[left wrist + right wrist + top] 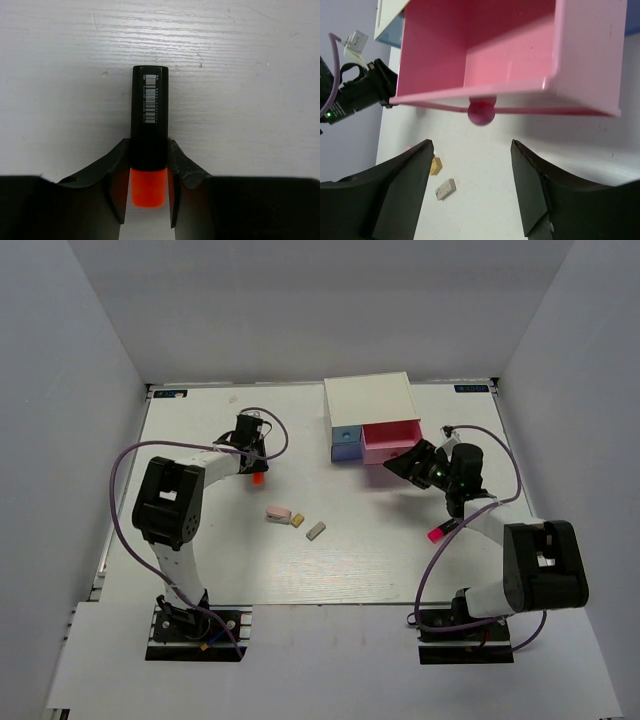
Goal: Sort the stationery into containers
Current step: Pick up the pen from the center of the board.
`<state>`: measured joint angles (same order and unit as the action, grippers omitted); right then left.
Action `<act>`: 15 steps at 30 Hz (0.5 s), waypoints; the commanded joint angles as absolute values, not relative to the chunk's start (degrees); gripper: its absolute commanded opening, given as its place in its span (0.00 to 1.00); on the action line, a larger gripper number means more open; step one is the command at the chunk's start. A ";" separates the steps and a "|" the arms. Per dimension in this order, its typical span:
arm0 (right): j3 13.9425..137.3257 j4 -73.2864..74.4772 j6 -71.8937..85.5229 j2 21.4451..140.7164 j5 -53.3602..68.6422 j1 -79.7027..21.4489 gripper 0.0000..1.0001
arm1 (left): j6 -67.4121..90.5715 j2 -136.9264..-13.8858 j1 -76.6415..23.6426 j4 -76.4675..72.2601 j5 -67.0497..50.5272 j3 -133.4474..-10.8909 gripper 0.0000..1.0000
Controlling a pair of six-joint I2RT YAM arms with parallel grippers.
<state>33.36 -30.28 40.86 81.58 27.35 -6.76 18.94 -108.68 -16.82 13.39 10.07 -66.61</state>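
My left gripper point(252, 450) point(149, 146) is shut on the orange-capped highlighter point(149, 110), which lies on the table, its orange cap point(258, 478) between the fingers. My right gripper point(405, 466) point(471, 145) is open and empty just in front of the pulled-out pink drawer point(392, 440) point(510, 45), its round knob point(481, 111) a little ahead of the fingertips. The light blue drawer point(346, 443) sits left of it in the white cabinet point(368, 400). The pink-capped highlighter point(440, 531) lies beside the right arm. The pink point(278, 512) stapler and the tan point(296, 519) and grey point(316, 531) erasers lie mid-table. A periwinkle drawer shows.
White enclosure walls stand on the left, back and right of the table point(350, 560). Purple cables loop off both arms. The tan eraser point(436, 165) and grey eraser point(445, 188) also show in the right wrist view, between the fingers.
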 commanded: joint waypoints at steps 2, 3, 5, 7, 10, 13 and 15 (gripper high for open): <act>31.03 -29.27 38.67 77.35 28.83 -6.59 0.70 | 16.88 -109.16 -18.19 16.17 13.01 -68.12 0.29; 30.59 -28.83 38.32 76.39 29.00 -6.50 0.70 | 16.88 -109.16 -18.19 16.78 13.01 -68.12 0.26; 29.97 -28.13 36.84 74.89 29.26 -6.50 0.70 | 16.35 -108.46 -18.81 17.40 13.01 -68.12 0.19; 29.71 -26.55 34.47 73.05 31.01 -6.42 0.71 | 15.82 -107.06 -19.34 17.40 13.01 -68.12 0.12; 31.02 -21.63 27.79 71.55 34.35 -6.42 0.77 | 14.68 -101.71 -20.48 16.88 9.50 -68.12 0.10; 32.25 -16.19 19.61 70.14 36.46 -6.42 0.80 | 14.16 -94.59 -21.18 13.46 2.39 -68.12 0.10; 32.34 -13.98 13.75 68.83 37.09 -6.42 0.80 | 13.63 -91.42 -21.80 9.17 -5.22 -68.12 0.10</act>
<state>30.24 -19.29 24.73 71.11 33.65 -6.76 15.25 -100.20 -20.91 15.79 5.10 -67.00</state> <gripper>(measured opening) 0.802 0.406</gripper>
